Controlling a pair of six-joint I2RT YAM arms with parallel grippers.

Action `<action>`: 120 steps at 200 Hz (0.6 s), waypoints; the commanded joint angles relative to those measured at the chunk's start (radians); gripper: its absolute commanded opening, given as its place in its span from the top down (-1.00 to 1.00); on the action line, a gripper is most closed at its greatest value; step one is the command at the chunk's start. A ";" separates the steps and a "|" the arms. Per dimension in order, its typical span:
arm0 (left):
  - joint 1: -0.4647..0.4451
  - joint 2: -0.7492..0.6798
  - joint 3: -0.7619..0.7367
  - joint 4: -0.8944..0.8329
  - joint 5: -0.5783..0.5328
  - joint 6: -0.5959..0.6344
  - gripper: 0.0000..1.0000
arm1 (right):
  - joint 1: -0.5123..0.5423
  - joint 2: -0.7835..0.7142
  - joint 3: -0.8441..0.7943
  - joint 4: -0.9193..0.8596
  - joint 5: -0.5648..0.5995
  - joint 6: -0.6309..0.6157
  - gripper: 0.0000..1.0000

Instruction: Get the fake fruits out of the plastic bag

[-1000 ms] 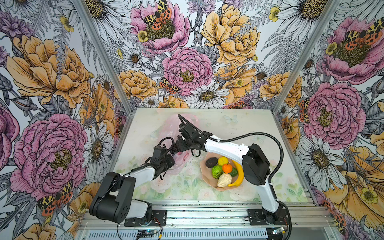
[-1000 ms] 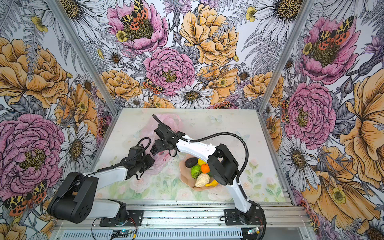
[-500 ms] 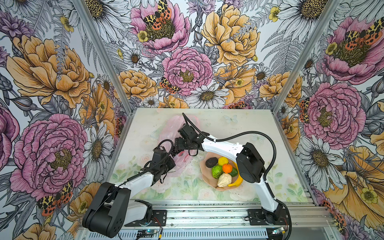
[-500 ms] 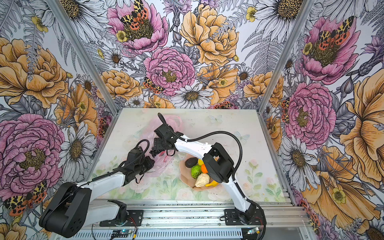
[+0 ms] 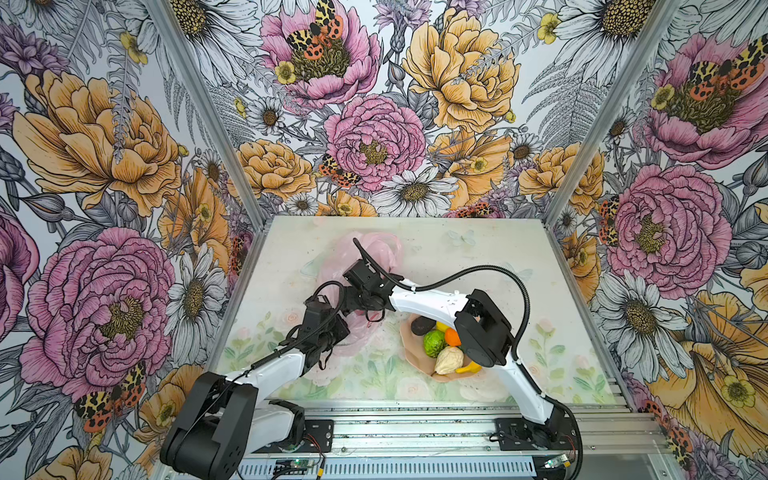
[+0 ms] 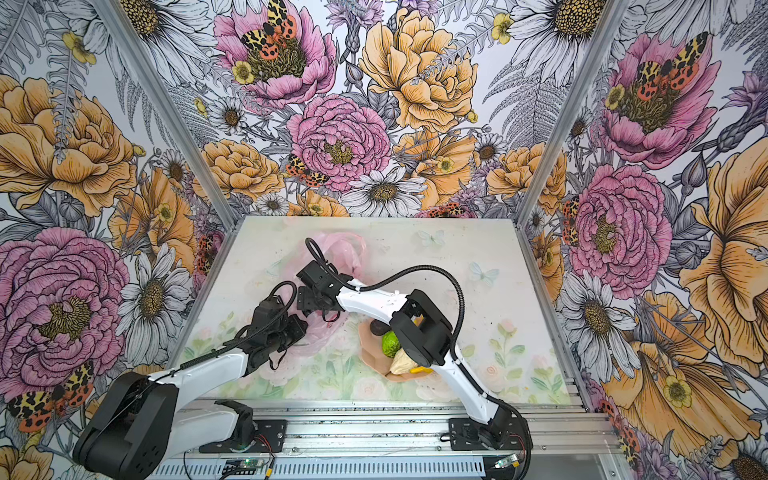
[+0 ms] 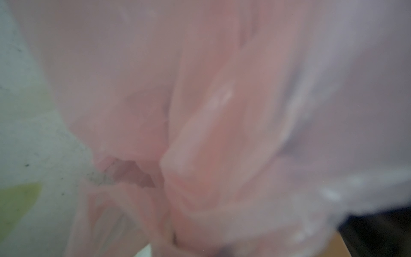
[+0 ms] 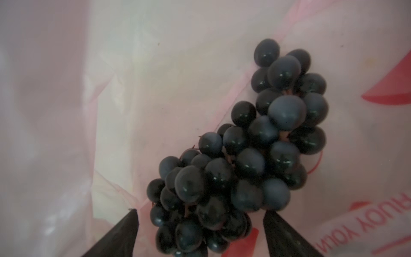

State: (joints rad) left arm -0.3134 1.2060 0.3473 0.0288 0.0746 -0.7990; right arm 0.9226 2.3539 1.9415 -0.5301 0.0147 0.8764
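Both arms, the left arm (image 5: pixel 278 365) at lower left and the right arm (image 5: pixel 432 301) right of centre, pair white shells with bulky black joints. A black ribbed cable (image 5: pixel 486 269) arches over the right one. The right gripper (image 8: pixel 200 212) shows matte black wedge fingertips, seemingly textured.

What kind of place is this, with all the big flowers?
Probably a robot practice booth, not a garden: flower-printed walls box in a small table, two robot arms stand on a metal rail, and toy fruits sit on a plate.
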 commanded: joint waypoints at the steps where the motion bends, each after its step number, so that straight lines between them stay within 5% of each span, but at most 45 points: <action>1: -0.013 0.025 -0.020 0.043 -0.008 -0.013 0.73 | 0.009 0.026 0.030 0.012 0.033 0.022 -0.76; 64: -0.124 0.075 -0.025 0.122 -0.064 -0.073 0.76 | 0.013 0.120 0.077 -0.022 0.086 0.012 -0.73; 120: -0.154 0.005 -0.043 0.111 -0.096 -0.073 0.76 | 0.009 0.196 0.166 -0.051 0.115 -0.029 -0.45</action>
State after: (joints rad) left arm -0.4545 1.2449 0.3172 0.1238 0.0147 -0.8658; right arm 0.9302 2.4836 2.0808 -0.5339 0.1078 0.8684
